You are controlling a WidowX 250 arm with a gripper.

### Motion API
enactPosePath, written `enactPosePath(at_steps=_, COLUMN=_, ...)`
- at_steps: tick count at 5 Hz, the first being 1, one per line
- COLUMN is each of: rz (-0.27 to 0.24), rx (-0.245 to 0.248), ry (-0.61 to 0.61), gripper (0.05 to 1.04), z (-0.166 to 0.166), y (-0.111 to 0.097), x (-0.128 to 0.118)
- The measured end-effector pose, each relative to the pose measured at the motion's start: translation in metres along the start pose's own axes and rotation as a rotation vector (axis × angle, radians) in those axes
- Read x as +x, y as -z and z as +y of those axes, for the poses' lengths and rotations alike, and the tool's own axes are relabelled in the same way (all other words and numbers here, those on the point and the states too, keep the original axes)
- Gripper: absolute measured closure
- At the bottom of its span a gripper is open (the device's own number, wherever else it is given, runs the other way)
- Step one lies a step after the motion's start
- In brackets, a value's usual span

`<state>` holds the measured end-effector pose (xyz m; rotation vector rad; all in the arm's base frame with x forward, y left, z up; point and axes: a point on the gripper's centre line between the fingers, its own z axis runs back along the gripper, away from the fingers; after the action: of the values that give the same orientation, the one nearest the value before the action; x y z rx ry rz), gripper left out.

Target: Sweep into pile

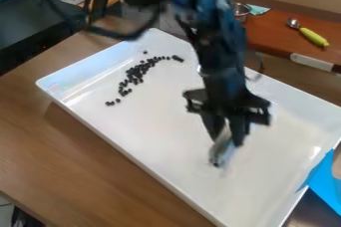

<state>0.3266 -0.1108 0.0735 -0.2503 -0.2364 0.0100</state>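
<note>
Claw over white tray, just off centre toward 5 o'clock, pinching pale, blurred tool | small dark beans in loose curved band, tray's 10 to 11 o'clock, some strays apart | tray on wooden table | green-handled scoop at view's 1 o'clock, beyond tray.

Pellets on tray (itself on table)

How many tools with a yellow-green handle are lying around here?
1: the yellow-green-handled tool on the reddish-brown board beyond the white tray, at upper right. The arm may hide others.
</note>
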Motion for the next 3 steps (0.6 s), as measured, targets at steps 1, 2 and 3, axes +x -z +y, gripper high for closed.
enactPosePath(at_steps=1, rz=-0.020, rx=0.033, ry=0.006, gripper=0.711, z=-0.012, y=0.017, x=0.008)
enactPosePath(at_steps=2, rz=-0.013, rx=0.060, ry=0.013, gripper=0.711, z=-0.011, y=0.029, x=0.010)
enactPosePath(at_steps=3, rz=-0.022, rx=0.078, ry=0.018, gripper=0.711, z=-0.012, y=0.031, x=0.012)
